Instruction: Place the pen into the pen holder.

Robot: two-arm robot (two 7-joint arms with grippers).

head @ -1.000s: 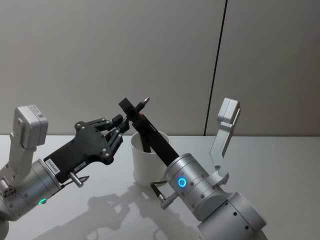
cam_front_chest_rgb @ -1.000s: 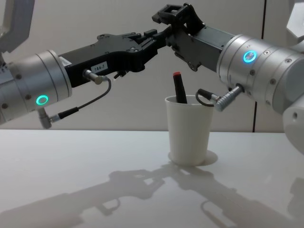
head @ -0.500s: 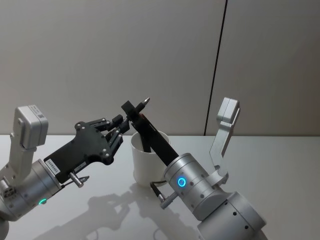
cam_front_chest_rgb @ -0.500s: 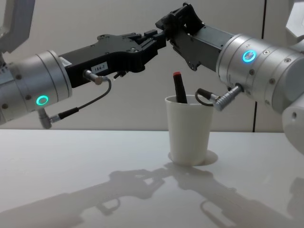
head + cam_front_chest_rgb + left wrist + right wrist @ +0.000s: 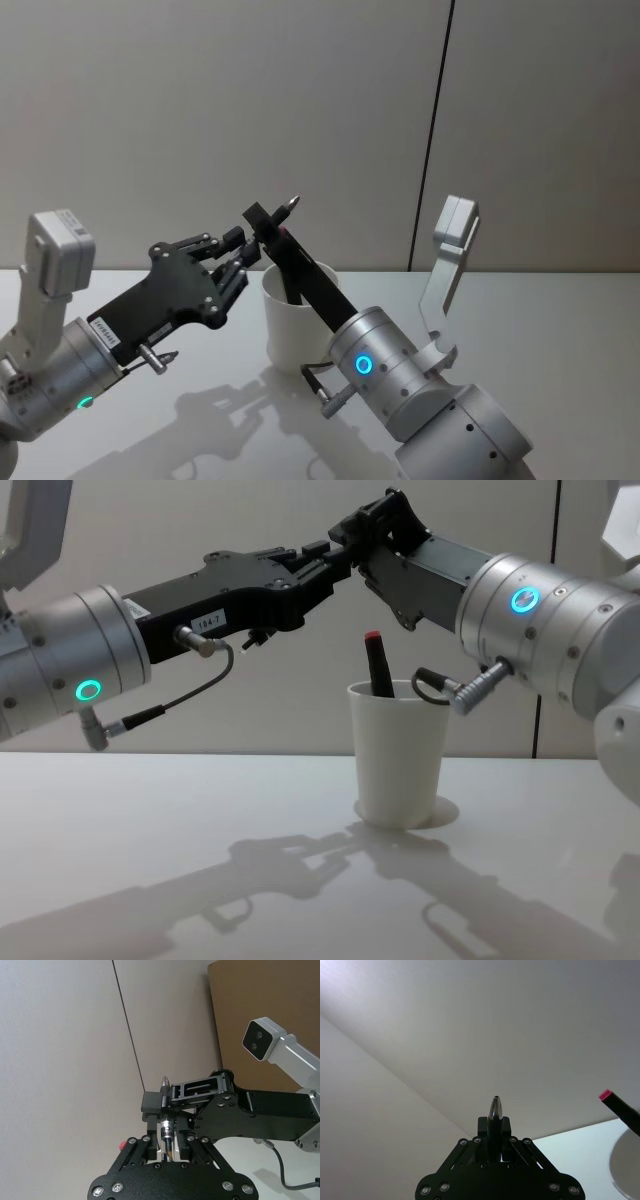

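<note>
While the silver-tipped pen [image 5: 288, 207] stood tip-up above the white paper cup pen holder [image 5: 398, 750] on the white tabletop [image 5: 200, 860], the right gripper [image 5: 268, 224] clamped it; the left gripper [image 5: 240, 255] sat just beside, fingers' state unclear.

Pen holder [image 5: 400, 755]: plain white tapered paper cup w/ rolled rim, wider at top, upright on white table, approx centre of chest view. Inside it a dark pen w/ red cap [image 5: 377, 666], leaning, cap end sticking up above rim. 2nd pen [image 5: 288, 207], the silver-tipped one: slim, metallic pointed tip up, held up in the air above the cup, well off the table, tilted; in left wrist view [image 5: 165, 1110] silver barrel w/ dark upper part, tip pointing up, lower end hidden
</note>
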